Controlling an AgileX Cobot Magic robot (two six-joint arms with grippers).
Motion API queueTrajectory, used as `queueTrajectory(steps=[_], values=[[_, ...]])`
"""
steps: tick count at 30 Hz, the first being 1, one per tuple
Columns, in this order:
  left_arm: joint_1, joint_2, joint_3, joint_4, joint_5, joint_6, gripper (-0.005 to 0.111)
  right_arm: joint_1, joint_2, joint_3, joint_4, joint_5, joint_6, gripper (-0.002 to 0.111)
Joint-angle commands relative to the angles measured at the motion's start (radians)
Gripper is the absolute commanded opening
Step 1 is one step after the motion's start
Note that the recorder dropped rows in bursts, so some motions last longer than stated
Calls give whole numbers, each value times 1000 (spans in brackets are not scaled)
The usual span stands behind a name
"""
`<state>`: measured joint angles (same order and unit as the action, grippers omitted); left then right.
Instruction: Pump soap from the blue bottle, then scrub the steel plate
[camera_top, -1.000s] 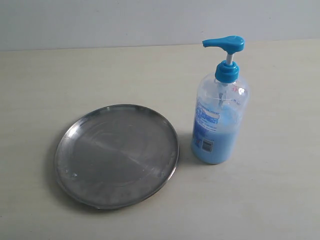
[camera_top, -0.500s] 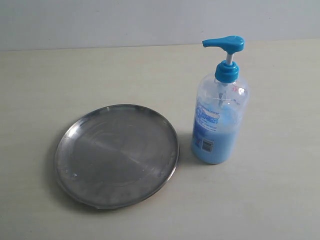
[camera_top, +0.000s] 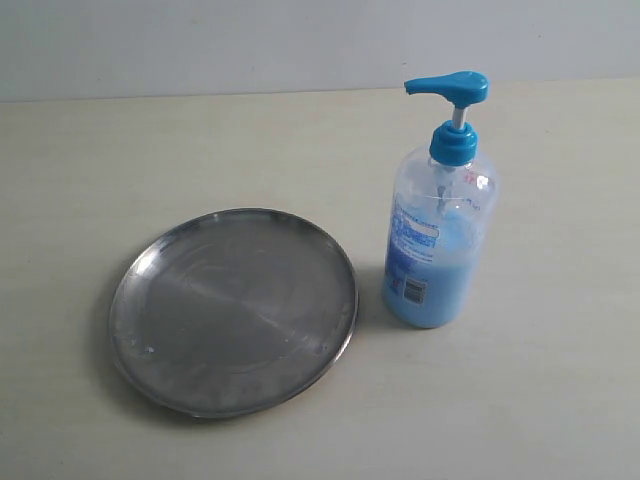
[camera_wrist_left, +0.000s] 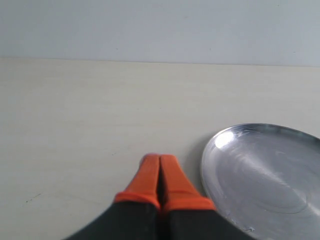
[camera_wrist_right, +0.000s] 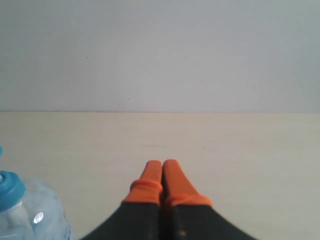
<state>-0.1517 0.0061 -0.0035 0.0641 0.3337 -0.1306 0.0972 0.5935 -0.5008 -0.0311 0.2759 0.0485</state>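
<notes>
The steel plate (camera_top: 233, 310) lies flat on the pale table, left of centre, its dull surface bare of any blob. Just right of it stands the blue bottle (camera_top: 438, 245), upright, its blue pump head (camera_top: 448, 88) raised with the spout toward the plate, and pale blue soap (camera_top: 432, 285) fills its lower part. Neither arm shows in the exterior view. My left gripper (camera_wrist_left: 160, 160) is shut and holds nothing, above the table and well short of the plate. My right gripper (camera_wrist_right: 162, 165) is shut and holds nothing too, with the bottle's collar (camera_wrist_right: 10, 191) off to one side of it.
The pale table (camera_top: 540, 400) stretches all round the plate and bottle. A plain grey wall (camera_top: 300, 45) rises behind its far edge. Nothing else stands on the table in view.
</notes>
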Motion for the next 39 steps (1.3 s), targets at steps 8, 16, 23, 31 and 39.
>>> queueTrajectory(steps=[8, 16, 23, 31, 39], values=[[1, -6, 4, 4, -7, 1, 1, -4, 130, -7, 189, 19, -64, 0], [1, -6, 4, 4, -7, 1, 1, -4, 345, -7, 516, 62, -480, 0], [1, -6, 4, 4, -7, 1, 1, 43, 448, -7, 496, 92, -546, 0], [1, -6, 4, 4, -7, 1, 1, 219, 581, -7, 31, 93, -69, 0], [1, -6, 4, 4, -7, 1, 1, 321, 643, 54, -198, -47, 283, 0]])
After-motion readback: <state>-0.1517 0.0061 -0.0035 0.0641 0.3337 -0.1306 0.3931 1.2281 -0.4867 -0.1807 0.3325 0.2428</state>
